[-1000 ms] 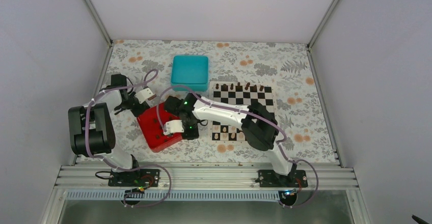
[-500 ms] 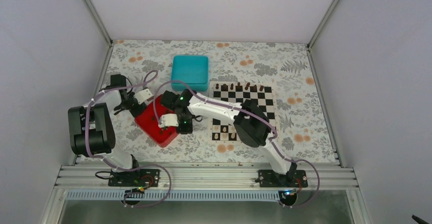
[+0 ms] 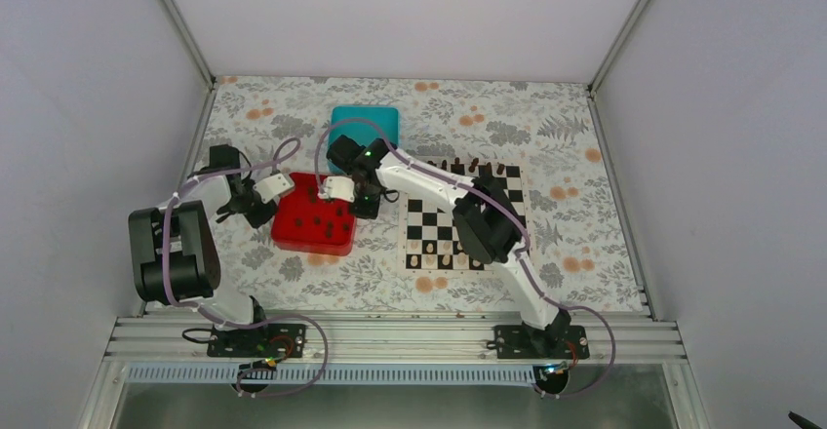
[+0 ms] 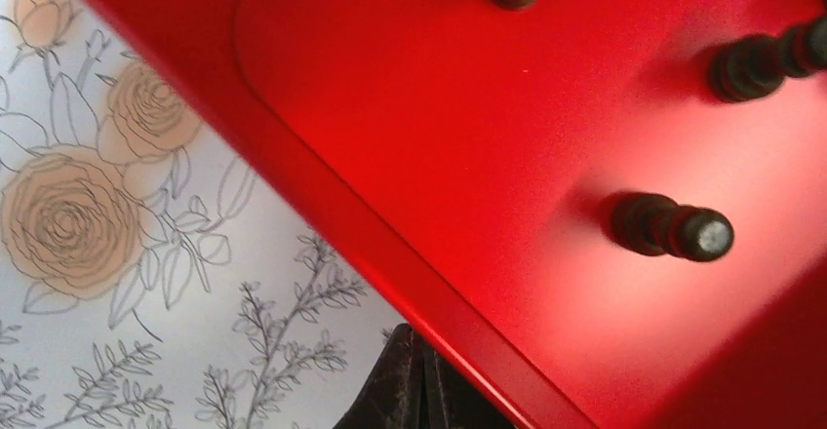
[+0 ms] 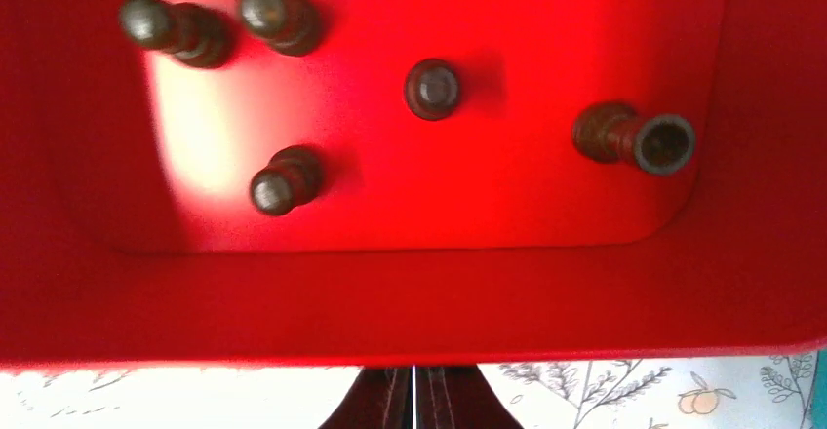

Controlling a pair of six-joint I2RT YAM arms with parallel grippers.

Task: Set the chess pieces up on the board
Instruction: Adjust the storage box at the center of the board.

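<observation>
The red tray [image 3: 293,238] lies on the flowered table cover [image 3: 546,117], left of the board [image 3: 434,226] and just in front of the teal box [image 3: 376,114], and both arms reach to it. The left gripper [image 4: 421,405] is closed outside the tray, against its left side; in the left wrist view the two dark fingers [image 4: 395,400] are pressed together directly under the red edge. The right gripper [image 5: 414,400] is closed in the same way against the outer wall at the far right corner of the tray, next to the teal box. Several dark pieces [image 5: 433,89] are scattered on the floor of the tray. The right wrist view shows five of them: all stand upright, and one near the right wall has its hollow top toward the camera. The left wrist view shows at least three, a little blurred. More dark pieces stand in a line along the far edge of the board, well apart from the tray. Pale pieces [image 3: 429,262] stand in the two rows nearest to the arms. The elbow of the right arm hangs over the middle of the board and hides some squares.
</observation>
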